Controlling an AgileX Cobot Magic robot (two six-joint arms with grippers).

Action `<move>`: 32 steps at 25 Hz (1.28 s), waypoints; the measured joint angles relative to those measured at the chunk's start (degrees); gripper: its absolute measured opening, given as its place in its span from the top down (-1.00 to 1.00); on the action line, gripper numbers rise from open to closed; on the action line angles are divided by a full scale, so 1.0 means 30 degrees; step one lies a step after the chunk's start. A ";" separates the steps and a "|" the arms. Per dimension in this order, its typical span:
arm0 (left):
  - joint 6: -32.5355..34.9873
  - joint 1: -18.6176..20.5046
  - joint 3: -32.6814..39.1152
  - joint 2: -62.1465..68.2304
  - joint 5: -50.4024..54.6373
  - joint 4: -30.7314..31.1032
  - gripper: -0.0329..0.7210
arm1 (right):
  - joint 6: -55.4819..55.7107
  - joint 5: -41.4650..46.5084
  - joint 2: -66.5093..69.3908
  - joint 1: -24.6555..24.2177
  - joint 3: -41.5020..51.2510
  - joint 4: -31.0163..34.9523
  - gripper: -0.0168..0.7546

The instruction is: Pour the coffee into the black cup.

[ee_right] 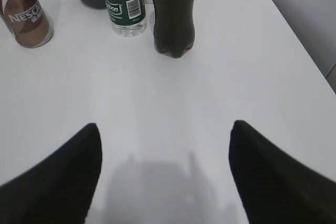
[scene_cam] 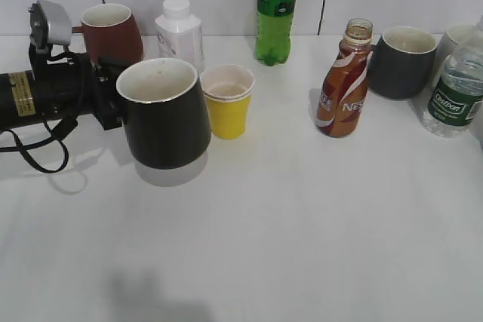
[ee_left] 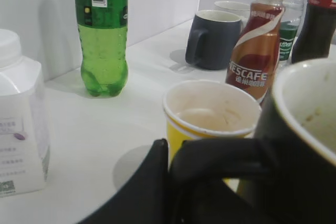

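Black cup [scene_cam: 164, 113] sits held by its handle in our left gripper [scene_cam: 112, 103], its jaws clenched on it; the right gripper [ee_right: 164, 174] hangs released. The coffee [scene_cam: 343, 84] stands uncapped, well apart. Swinging could topple the yellow cup [scene_cam: 227, 100] just beside; the front bench [scene_cam: 302, 246] offers room.

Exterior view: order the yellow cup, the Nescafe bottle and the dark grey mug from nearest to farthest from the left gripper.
1. yellow cup, just right of the black cup that the left gripper holds.
2. Nescafe bottle, right of centre.
3. dark grey mug, far right, behind the bottle.
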 joint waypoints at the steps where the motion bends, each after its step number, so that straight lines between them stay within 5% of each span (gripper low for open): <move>1: 0.0000 0.0000 0.0000 0.0000 0.0000 0.0049 0.81 | 0.0000 0.0000 0.0000 0.0000 0.0000 0.0000 -0.57; 5: -0.0013 0.0000 0.0000 0.0000 -0.0141 0.0113 0.81 | -0.0755 -0.1078 0.0898 0.0000 -0.0228 0.0058 -0.57; 21: -0.0013 0.0000 0.0000 0.0000 -0.0164 -0.0020 0.81 | -0.4154 -2.0821 1.3549 0.0259 -0.0414 0.1987 -0.57; 32: -0.0013 0.0000 0.0000 0.0000 -0.0186 -0.0022 0.81 | -0.4042 -2.6778 2.1187 0.4925 0.0548 0.1108 -0.57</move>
